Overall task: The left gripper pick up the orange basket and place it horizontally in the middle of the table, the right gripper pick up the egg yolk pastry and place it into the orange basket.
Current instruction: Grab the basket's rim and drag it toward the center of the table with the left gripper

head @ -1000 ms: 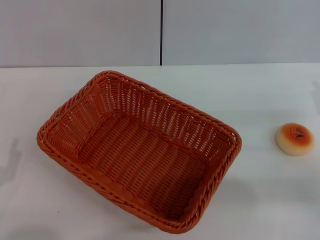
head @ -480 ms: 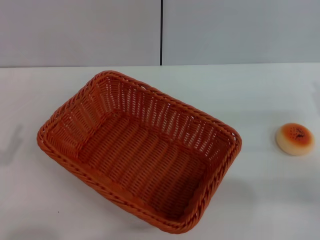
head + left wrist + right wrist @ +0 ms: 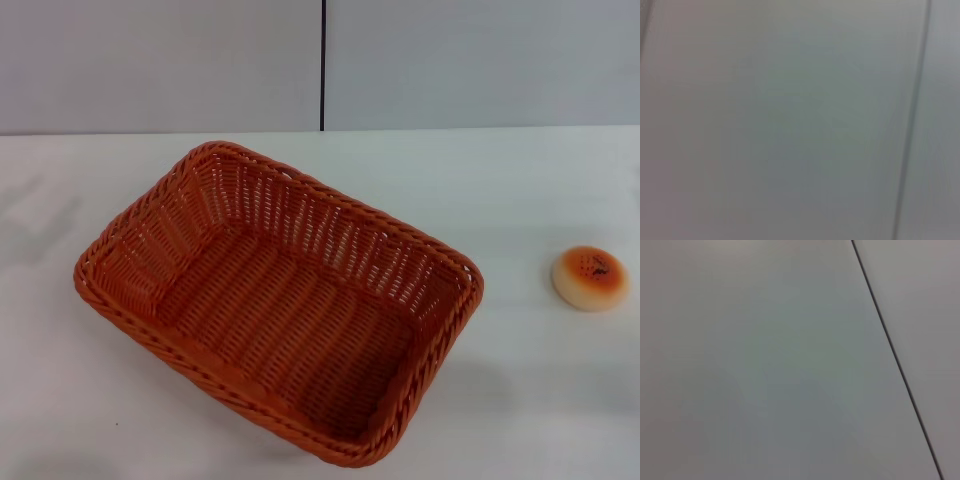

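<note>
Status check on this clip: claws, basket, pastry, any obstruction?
Neither claw in view. Orange basket empty, skewed on the table. Egg yolk pastry sits apart on its right, untouched. Nothing between them.

No text, label, brand, number or sign can be read anywhere in these views; no fingers show for reference.

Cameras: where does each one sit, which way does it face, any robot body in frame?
Head view: on the robot's head, looking forward and down at the orange basket, egg yolk pastry and table; no arm or tool shows.
Left wrist view: on the left wrist, facing a plain grey panel with a dark seam; no tool shows.
Right wrist view: on the right wrist, likewise grey panel and seam.
Shared: both wrist views show only seamed panel.
</note>
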`<state>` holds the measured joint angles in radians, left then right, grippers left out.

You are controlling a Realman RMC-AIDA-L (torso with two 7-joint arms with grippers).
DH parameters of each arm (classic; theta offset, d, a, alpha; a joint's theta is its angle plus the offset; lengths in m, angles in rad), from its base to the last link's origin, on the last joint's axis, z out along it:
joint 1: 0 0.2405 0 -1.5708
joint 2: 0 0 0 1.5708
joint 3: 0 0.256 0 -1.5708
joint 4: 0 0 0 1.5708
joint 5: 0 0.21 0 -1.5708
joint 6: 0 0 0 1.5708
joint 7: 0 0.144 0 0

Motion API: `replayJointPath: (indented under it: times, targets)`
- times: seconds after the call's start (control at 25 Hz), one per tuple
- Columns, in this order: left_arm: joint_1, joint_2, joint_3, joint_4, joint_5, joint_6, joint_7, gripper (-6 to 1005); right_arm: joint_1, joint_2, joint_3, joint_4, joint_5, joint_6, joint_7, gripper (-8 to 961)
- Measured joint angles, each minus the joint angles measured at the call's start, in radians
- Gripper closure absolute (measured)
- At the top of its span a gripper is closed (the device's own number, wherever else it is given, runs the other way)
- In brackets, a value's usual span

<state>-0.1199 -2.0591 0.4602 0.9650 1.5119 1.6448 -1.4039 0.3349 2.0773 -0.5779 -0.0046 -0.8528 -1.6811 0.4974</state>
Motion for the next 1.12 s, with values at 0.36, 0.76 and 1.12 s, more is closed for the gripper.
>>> replayJointPath:
  times: [0.36,0.76,1.12]
  targets:
    - [-0.088,0.0,0.141,0.559,0.365,0.021,-0.438,306,-0.03,-0.003,0.0,-0.009,0.005,-0.012,0.0,367]
    - [-0.213,-0.007,0.398,0.814,0.735,0.114,-0.812,207,-0.034,-0.003,0.004,-0.014,0.006,-0.01,0.001,367]
    - [-0.183,-0.013,0.741,0.802,0.921,-0.111,-0.909,209,-0.031,-0.003,0.004,-0.014,0.006,-0.006,0.001,367]
